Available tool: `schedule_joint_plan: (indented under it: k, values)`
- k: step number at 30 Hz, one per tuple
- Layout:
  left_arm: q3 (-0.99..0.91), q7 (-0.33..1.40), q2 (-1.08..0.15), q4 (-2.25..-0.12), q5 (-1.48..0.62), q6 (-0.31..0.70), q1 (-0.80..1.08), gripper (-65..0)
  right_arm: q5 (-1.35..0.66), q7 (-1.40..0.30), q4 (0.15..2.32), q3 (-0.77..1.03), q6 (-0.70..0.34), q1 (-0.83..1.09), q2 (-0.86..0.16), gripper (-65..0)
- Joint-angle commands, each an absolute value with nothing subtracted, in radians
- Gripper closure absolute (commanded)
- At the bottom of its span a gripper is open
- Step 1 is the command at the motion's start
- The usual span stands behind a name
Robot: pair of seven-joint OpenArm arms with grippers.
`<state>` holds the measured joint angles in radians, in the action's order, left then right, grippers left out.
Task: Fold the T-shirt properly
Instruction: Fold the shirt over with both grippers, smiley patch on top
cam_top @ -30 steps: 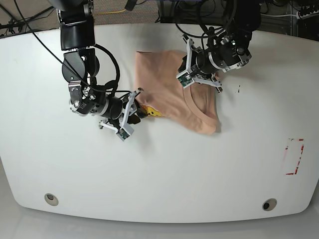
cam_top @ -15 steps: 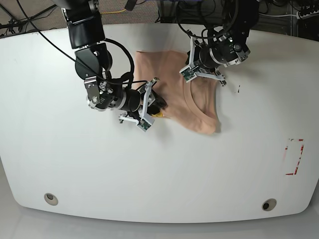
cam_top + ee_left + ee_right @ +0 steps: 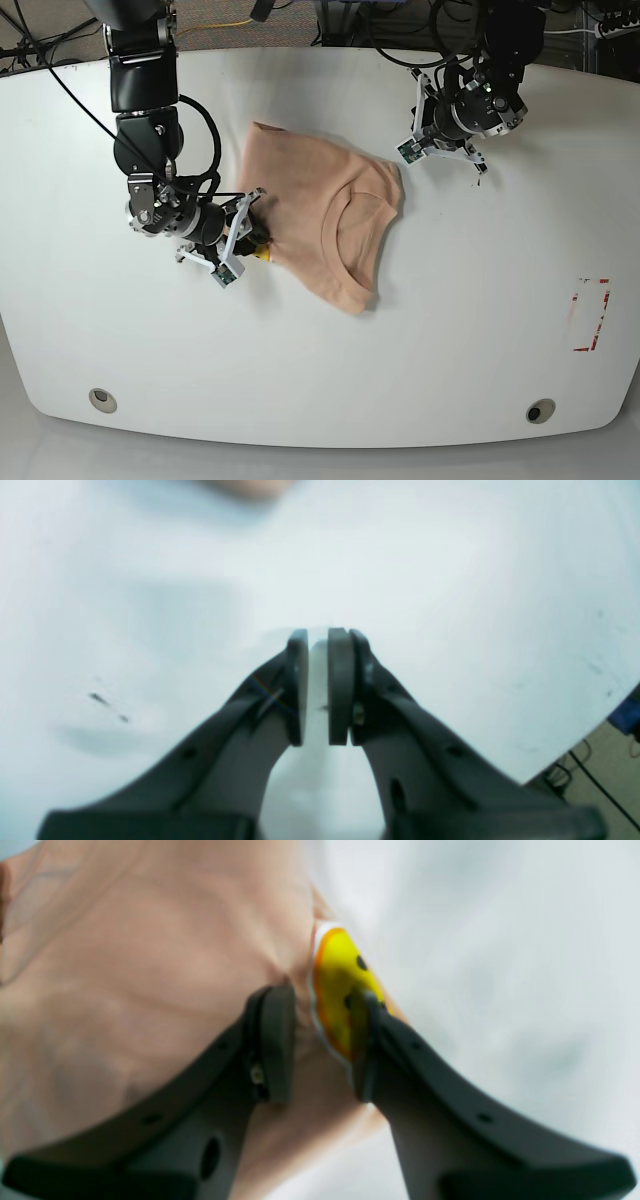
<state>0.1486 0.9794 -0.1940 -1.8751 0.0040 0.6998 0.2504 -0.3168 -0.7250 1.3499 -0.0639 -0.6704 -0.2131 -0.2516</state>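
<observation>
Base view: T-shirt (image 3: 320,215), soft, light and limp, lies mid-table toward the far edge; right gripper (image 3: 320,1040) pinches the fabric by its smiley print (image 3: 340,990), left gripper (image 3: 318,687) nearly closed, empty; grab hems or shoulders.

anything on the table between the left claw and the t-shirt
No, only bare white table lies between the left claw and the T-shirt; the base view shows it.
</observation>
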Motion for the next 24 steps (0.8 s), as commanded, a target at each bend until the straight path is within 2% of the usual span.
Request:
schedule_joint_plan:
  k: [1,5,9,17,24]
  values:
    - [0.148,0.970,-0.200,-1.934,-0.002,0.698,0.245,-4.9,-0.335,-0.753,1.449,-0.056,-0.698,-0.228,-0.255,-17.1]
    - [0.148,0.974,-0.191,-1.975,-0.002,0.698,0.245,-4.9,-0.334,-0.852,1.546,-0.008,-0.698,-0.211,-0.245,-16.8]
    - [0.151,0.972,-0.119,-1.986,-0.002,0.698,0.243,-4.9,-0.323,-0.858,1.593,0.050,-0.698,-0.200,-0.229,-17.1]
    - [0.246,0.970,0.012,-1.980,0.005,0.698,0.185,-4.9,-0.323,-0.782,1.422,0.087,-0.698,-0.251,-0.285,-17.1]
    - [0.278,0.970,0.099,-1.893,0.007,0.698,0.131,-4.9,-0.321,-0.680,1.285,0.085,-0.698,-0.274,-0.285,-17.3]
